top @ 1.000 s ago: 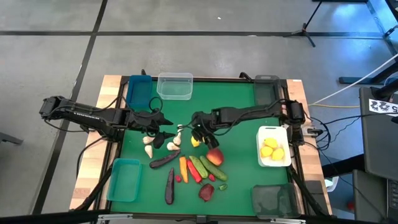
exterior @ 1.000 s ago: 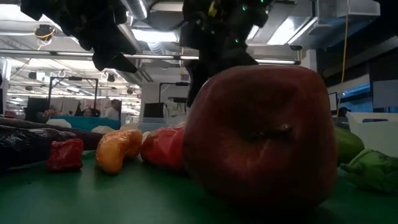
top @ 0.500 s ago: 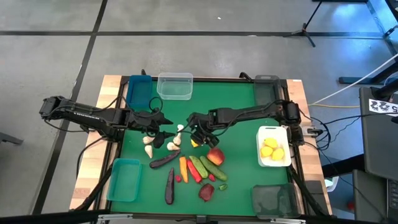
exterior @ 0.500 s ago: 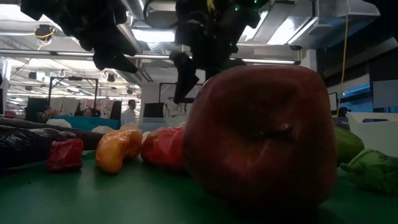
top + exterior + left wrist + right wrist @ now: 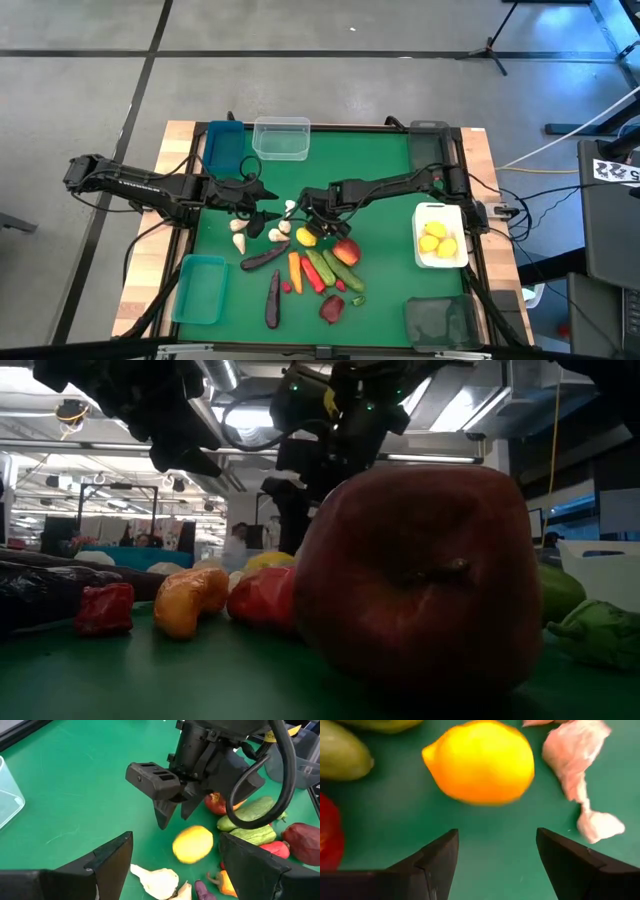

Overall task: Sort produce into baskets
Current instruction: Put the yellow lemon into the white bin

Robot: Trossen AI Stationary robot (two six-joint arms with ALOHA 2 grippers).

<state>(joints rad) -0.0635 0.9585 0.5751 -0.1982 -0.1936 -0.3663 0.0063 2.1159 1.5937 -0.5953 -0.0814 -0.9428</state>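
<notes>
The right gripper point(image 5: 492, 865) holds its two dark fingers point(image 5: 437, 865) spread apart and empty, just above the green table mat point(image 5: 370, 170). Right in front of the gap lies a smooth yellow toy lemon point(image 5: 482, 762), free on the mat and untouched. A white papery garlic bulb point(image 5: 580, 775) lies just beside the lemon, off one fingertip, and a green toy cucumber point(image 5: 340, 752) and a red toy apple point(image 5: 327, 842) crowd the other fingertip.

In the high view the right gripper point(image 5: 308, 213) is tipped downward over the middle of the mat, its arm stretched out low from the right edge. Beyond the lemon point(image 5: 306, 237) lie a red toy apple point(image 5: 346, 252) and an orange toy carrot point(image 5: 294, 266). A white shallow plastic tray point(image 5: 421, 213) holding yellow lemons sits well apart, back along the arm.

The left gripper point(image 5: 262, 213) faces it across the garlic, fingers point(image 5: 112, 860) also apart and empty, its arm reaching in low from the left.
</notes>
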